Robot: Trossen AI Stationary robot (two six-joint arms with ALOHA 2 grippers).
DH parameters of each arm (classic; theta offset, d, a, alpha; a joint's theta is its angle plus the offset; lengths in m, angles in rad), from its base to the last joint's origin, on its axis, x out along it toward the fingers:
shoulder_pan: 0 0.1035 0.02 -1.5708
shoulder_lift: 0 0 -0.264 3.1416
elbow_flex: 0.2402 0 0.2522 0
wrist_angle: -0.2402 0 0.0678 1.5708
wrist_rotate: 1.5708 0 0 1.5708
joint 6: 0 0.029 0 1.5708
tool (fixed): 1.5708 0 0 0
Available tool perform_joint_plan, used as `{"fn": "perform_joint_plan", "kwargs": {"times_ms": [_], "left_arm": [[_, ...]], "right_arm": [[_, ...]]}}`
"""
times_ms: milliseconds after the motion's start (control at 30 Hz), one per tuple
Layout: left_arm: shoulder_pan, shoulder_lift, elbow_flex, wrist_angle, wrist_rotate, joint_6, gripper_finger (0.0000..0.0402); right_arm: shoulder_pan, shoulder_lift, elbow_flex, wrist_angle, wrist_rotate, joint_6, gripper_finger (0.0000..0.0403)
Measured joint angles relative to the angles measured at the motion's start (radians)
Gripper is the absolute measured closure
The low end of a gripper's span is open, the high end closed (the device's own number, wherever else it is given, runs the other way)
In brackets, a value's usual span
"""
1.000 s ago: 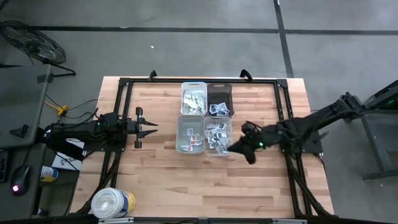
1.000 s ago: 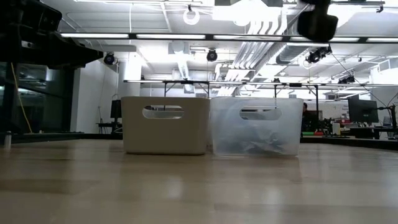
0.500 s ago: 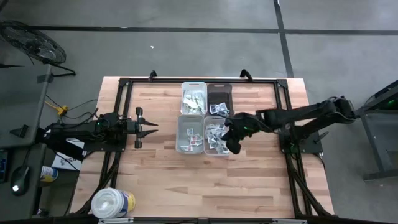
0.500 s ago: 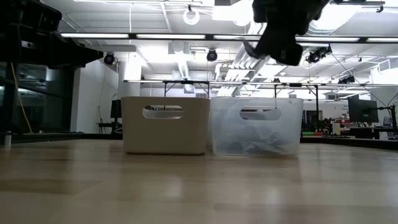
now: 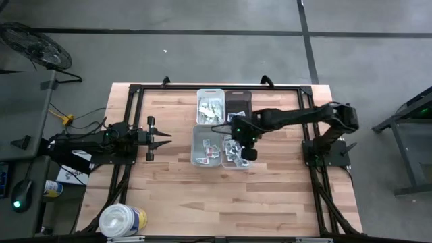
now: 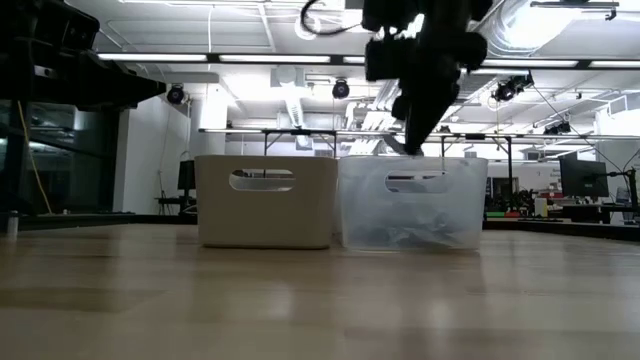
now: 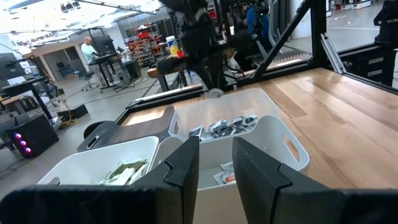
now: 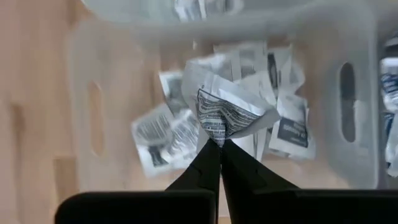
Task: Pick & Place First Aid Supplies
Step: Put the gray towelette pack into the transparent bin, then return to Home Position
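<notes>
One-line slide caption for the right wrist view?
Right gripper, shut on a crumpled white paper packet with dark print, hangs above a clear plastic bin of similar packets.

four bins (image 5: 223, 128) clustered mid-table, packets (image 5: 233, 150) inside, tub (image 5: 122, 221) at table's near-left corner

The counter (image 5: 175, 196) is pale wood in butcher-block strips, edged by a black frame (image 5: 132, 94). Four small bins sit together: a white bin (image 5: 210, 94), a dark bin (image 5: 239, 96), a whitish bin (image 5: 196, 143) and a clear bin (image 5: 227, 164). The packets (image 8: 283, 134) are white with dark print; the packet (image 8: 227, 112) pinched by the black right end effector (image 8: 220, 144) carries fine dark lines. A white tub (image 5: 121, 219) bears a yellow-blue label.
</notes>
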Motion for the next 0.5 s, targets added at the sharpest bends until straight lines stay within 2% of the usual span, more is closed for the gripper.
{"fn": "perform_joint_plan", "kwargs": {"times_ms": [133,233,500], "left_arm": [[0.0,0.0,0.0,0.0,0.0,0.0,0.0305],[0.0,0.0,0.0,0.0,0.0,0.0,0.0305],[0.0,0.0,0.0,0.0,0.0,0.0,0.0305]], "right_arm": [[-0.01,0.073,0.039,-0.045,0.0,-0.041,0.0397],[-0.011,0.091,0.049,-0.035,0.02,-0.041,0.0375],[-0.018,0.063,0.038,-0.028,0.015,0.056,0.0255]]}}
